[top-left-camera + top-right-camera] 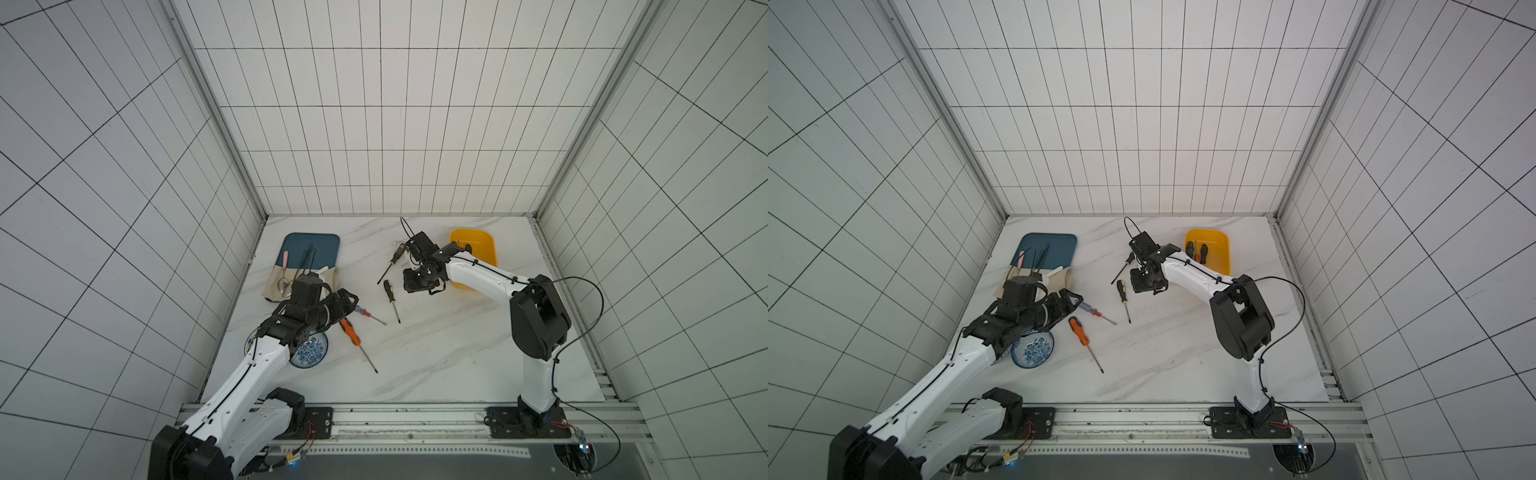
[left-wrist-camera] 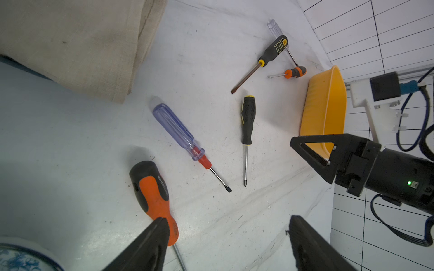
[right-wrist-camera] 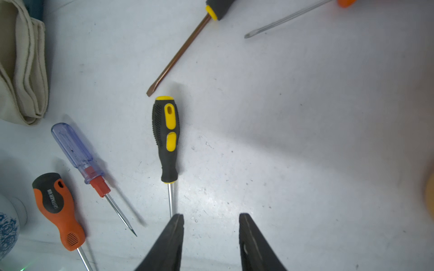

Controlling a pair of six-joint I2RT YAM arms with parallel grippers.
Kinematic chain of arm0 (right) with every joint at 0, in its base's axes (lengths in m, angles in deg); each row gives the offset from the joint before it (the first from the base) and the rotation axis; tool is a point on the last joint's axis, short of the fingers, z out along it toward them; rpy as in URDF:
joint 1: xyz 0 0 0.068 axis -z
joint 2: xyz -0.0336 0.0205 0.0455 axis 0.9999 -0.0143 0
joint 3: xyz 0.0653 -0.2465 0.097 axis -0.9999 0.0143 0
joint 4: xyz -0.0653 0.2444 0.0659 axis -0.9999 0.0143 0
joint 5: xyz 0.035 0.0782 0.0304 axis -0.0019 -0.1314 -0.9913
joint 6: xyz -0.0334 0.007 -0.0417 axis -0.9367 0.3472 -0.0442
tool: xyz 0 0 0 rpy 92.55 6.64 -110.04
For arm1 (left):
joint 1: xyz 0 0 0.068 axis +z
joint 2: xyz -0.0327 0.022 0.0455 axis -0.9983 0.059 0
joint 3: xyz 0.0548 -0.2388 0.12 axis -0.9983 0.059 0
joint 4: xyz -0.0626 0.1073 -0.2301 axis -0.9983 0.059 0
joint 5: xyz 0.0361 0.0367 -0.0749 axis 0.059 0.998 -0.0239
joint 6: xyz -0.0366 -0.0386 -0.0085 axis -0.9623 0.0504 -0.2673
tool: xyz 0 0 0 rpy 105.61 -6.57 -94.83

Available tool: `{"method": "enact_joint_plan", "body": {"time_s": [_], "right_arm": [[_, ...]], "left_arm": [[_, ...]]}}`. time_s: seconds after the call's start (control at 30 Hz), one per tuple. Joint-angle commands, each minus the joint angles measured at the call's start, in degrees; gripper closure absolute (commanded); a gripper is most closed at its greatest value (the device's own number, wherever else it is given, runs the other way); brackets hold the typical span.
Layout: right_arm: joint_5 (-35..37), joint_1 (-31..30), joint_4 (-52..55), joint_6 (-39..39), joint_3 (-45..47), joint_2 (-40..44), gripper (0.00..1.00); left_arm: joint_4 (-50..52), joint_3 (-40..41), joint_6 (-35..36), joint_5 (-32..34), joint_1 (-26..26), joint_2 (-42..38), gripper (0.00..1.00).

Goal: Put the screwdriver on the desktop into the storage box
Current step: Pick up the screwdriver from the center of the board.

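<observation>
left gripper [image 2: 225, 223]: hovering spread, empty, near orange screwdriver [image 2: 152, 194]
right gripper [image 3: 211, 219]: hovering parted, empty, beside black-yellow screwdriver [image 3: 166, 138]

Both arms extended forward; left pincer [image 2: 227, 220] jaws spread wide, empty; right pincer [image 3: 211, 215] jaws narrower apart, empty.
</observation>
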Motion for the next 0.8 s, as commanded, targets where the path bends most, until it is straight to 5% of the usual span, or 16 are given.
{"method": "enact_joint_plan", "body": {"time_s": [0.0,0.77], "right_arm": [[-0.13,-1.98,1.37,0.2,-5.2,-2.73,0.57],[3.07,-5.98,9.15,-1.04,-19.53,-17.08,0.61]], "left_arm": [[-2.09,1.67,-0.86,-2.38,1.33,-1.63,0.16],[-2.87,2.73,-0.33,-4.93,2.07,-1.6,0.16]]}}
